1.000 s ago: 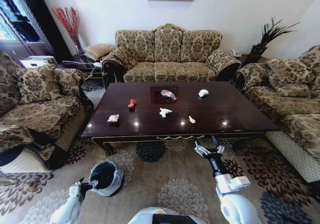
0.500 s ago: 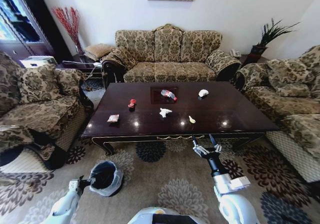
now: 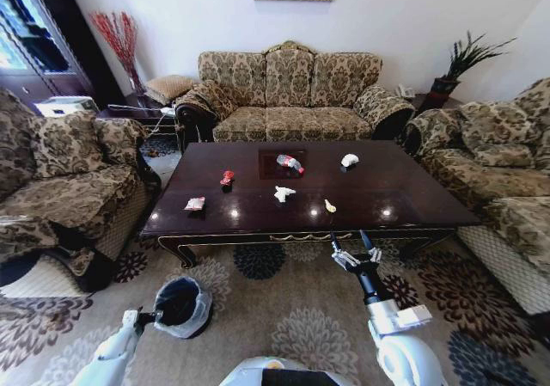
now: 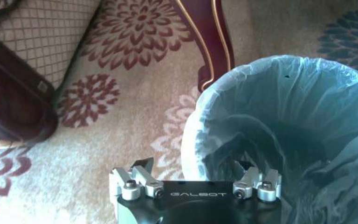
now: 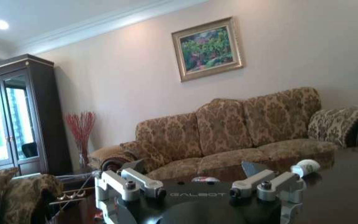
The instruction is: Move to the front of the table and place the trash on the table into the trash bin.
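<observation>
Dark glossy reddish-brown wooden table (image 3: pixel 404 199) lying ahead | I'm holding right gripper (image 3: pixel 353 250) wide open, empty, at its near edge | left gripper (image 4: pixel 195 180) hovering open, empty, over bag-lined black trash bin (image 4: pixel 328 112) beside table.

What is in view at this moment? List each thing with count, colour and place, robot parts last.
table: 1, dark reddish-brown, centre of the room ahead of the robot.
bottle: 1, clear with red, far middle of the table.
red wrapper: 1, left of the bottle.
pinkish packet: 1, near left of the table.
crumpled white paper: 1, table middle.
white wad: 1, far right of the bottle.
yellowish scrap: 1, near edge.
trash bin: 1, black with whitish liner, on the carpet by the table's near-left corner.
sofas: 3, patterned tan, around the table.
left gripper: open, over the bin's rim.
right gripper: open, raised before the table's near edge.
</observation>
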Robot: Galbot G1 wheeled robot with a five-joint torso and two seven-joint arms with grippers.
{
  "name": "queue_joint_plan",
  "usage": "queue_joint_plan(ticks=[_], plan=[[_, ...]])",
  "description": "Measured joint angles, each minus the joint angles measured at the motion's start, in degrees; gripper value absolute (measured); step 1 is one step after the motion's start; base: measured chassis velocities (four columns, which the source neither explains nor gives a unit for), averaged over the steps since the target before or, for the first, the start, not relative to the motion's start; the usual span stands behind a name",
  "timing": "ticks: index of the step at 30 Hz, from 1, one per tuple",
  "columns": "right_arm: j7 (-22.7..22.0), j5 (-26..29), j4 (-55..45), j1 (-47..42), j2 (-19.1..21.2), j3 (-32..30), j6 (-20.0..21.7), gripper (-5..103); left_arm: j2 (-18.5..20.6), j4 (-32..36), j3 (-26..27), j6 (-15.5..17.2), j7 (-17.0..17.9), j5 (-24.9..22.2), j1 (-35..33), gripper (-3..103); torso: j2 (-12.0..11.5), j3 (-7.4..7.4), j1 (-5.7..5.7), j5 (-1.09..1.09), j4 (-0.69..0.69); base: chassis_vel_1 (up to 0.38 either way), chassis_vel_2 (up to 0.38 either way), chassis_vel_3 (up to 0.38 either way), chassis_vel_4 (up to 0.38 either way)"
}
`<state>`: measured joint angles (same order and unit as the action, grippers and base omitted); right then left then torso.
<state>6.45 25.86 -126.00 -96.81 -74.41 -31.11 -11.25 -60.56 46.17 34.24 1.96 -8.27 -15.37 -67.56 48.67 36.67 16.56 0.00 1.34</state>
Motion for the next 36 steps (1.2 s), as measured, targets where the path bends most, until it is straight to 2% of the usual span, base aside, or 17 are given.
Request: queue_joint_plan(ticks=[3, 4, 6, 7, 9, 10, 13, 15, 16, 17, 18, 19, 22, 29, 31, 35, 36], plan=[[0.13, -0.29, 0.00, -0.28, -0.27, -0.11, 0.03, 100, -0.10, -3.68, -1.52, -0.11, -0.20, 2.17, 3.35, 70, 0.00, 0.00, 0.00, 0.00, -0.02, 0.000, 0.000, 0.000, 0.000], [0.13, -0.29, 0.00, -0.28, -0.27, -0.11, 0.03, 100, -0.10, -3.68, -1.52, -0.11, -0.20, 2.17, 3.35, 70, 0.00, 0.00, 0.00, 0.00, -0.02, 0.000, 0.000, 0.000, 0.000], [-0.14, -0.45, -0.01, -0.36, -0.60, -0.11, 0.11, 100, -0.02, -6.31, -2.17, 0.75, -0.92, 4.12, 5.87, 59, 0.00, 0.00, 0.00, -0.01, -0.01, 0.000, 0.000, 0.000, 0.000], [-0.14, -0.45, -0.01, -0.36, -0.60, -0.11, 0.11, 100, -0.02, -6.31, -2.17, 0.75, -0.92, 4.12, 5.87, 59, 0.00, 0.00, 0.00, -0.01, -0.01, 0.000, 0.000, 0.000, 0.000], [-0.71, -0.54, -0.05, -0.44, -0.78, -0.11, 0.14, 100, 0.33, -7.57, -2.29, 2.22, -2.18, 5.36, 7.07, 49, 0.00, 0.00, 0.00, -0.01, -0.02, 0.000, 0.000, 0.000, 0.000], [-0.71, -0.54, -0.05, -0.44, -0.78, -0.11, 0.14, 100, 0.33, -7.57, -2.29, 2.22, -2.18, 5.36, 7.07, 49, 0.00, 0.00, 0.00, -0.01, -0.02, 0.000, 0.000, 0.000, 0.000], [-1.15, -0.60, -0.05, -0.52, -0.81, -0.33, 0.41, 100, 1.02, -8.73, -1.97, 3.16, -5.24, 6.21, 7.67, 32, 0.00, 0.00, 0.00, 0.00, 0.00, 0.000, 0.000, 0.000, 0.000], [-1.14, -0.66, -0.04, -0.53, -0.84, -0.38, 0.47, 100, 1.13, -8.95, -1.79, 3.42, -6.10, 6.34, 7.75, 32, 0.00, 0.00, 0.00, -0.01, 0.00, 0.000, 0.000, 0.000, 0.000], [-1.17, -0.80, -0.04, -0.54, -0.95, -0.39, 0.56, 100, 1.29, -9.30, -1.25, 4.06, -8.26, 6.48, 7.86, 22, 0.00, 0.00, 0.00, -0.01, 0.00, 0.000, 0.000, 0.000, 0.000], [-1.20, -0.91, -0.05, -0.54, -1.00, -0.39, 0.58, 100, 1.38, -9.51, -0.96, 4.38, -9.37, 6.67, 7.93, 22, 0.00, 0.00, 0.00, -0.01, -0.01, 0.000, 0.000, 0.000, 0.000], [-1.30, -1.09, -0.02, -0.54, -1.07, -0.39, 0.58, 100, 1.52, -10.05, -0.53, 4.60, -10.80, 7.14, 8.15, 16, 0.00, 0.00, 0.00, -0.02, -0.02, 0.000, 0.000, 0.000, 0.000], [-1.30, -1.09, -0.02, -0.54, -1.07, -0.39, 0.58, 100, 1.52, -10.05, -0.53, 4.60, -10.80, 7.14, 8.15, 16, 0.00, 0.00, 0.00, -0.02, -0.02, 0.000, 0.000, 0.000, 0.000], [-1.65, -1.45, 0.06, -0.66, -1.20, -0.37, 0.58, 100, 1.84, -12.05, 0.39, 4.66, -13.84, 8.70, 9.05, 5, 0.00, -0.01, 0.00, 0.01, -0.01, 0.000, 0.000, 0.000, 0.000], [-2.64, -1.82, 0.21, -0.96, -1.26, -0.43, 0.52, 100, 1.76, -13.37, 1.55, 4.56, -14.81, 10.02, 9.70, 4, 0.00, -0.01, -0.01, -0.01, -0.02, 0.000, 0.000, 0.000, 0.000], [-3.00, -1.83, 0.23, -0.81, -1.32, -0.27, 0.51, 100, 1.82, -10.16, 2.26, 5.94, -13.23, 7.99, 7.69, 4, 0.00, -0.01, 0.00, -0.07, 0.00, 0.000, 0.000, 0.000, 0.000], [-3.10, -1.83, 0.29, -0.44, -1.35, -0.06, 0.53, 100, 2.47, -5.90, 3.15, 7.59, -11.01, 5.09, 4.78, 4, 0.00, 0.00, 0.00, -0.04, 0.02, 0.000, 0.000, 0.000, 0.000], [-3.12, -1.82, 0.42, -0.20, -1.35, 0.11, 0.59, 100, 3.04, -3.20, 3.86, 8.13, -9.81, 2.87, 2.69, 4, 0.00, 0.00, 0.00, -0.02, 0.00, 0.000, 0.000, 0.000, 0.000]])
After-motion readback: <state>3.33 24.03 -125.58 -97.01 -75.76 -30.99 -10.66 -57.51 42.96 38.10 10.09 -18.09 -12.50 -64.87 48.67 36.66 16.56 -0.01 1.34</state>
